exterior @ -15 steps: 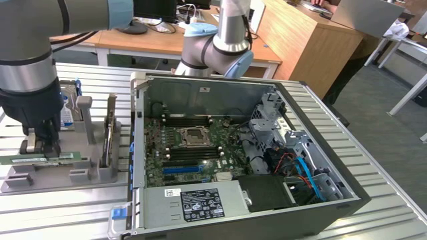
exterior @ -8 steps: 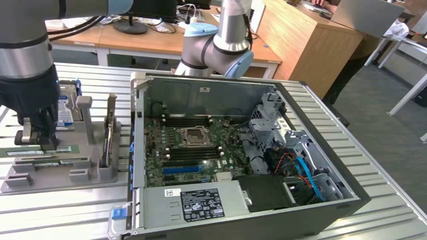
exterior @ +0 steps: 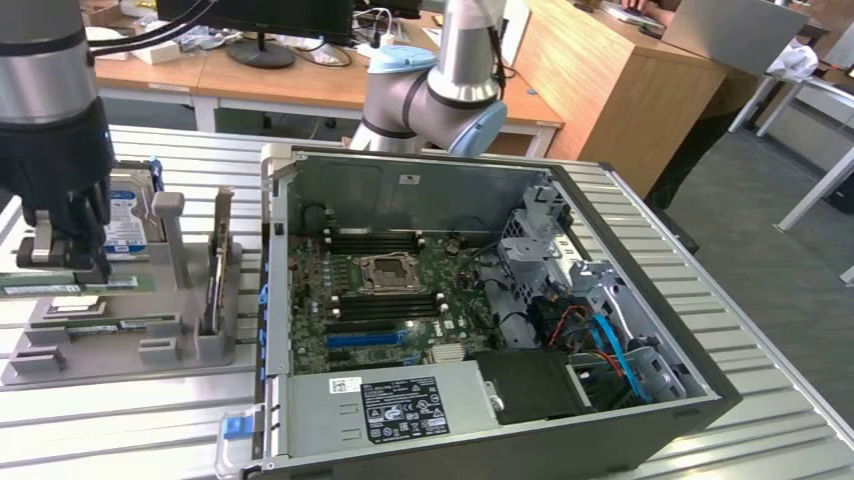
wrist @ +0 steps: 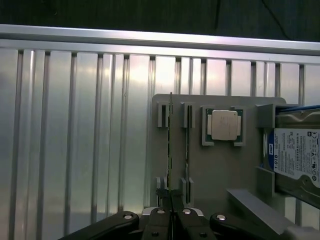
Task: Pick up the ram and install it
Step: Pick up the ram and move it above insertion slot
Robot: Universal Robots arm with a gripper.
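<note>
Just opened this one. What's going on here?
The arm's pincer is down at the grey holder, which sits beside the open computer case. It is closed on the ram. The ram has been lifted out of its slot and hangs above the holder. A second stick, a processor and a hard drive sit in the same holder.

Exterior camera: high, distant, angled down across counter (exterior: 134, 425). Wrist camera: close, straight down past tool (wrist: 170, 196). Shared: grey holder (wrist: 215, 167) beneath tool.
</note>
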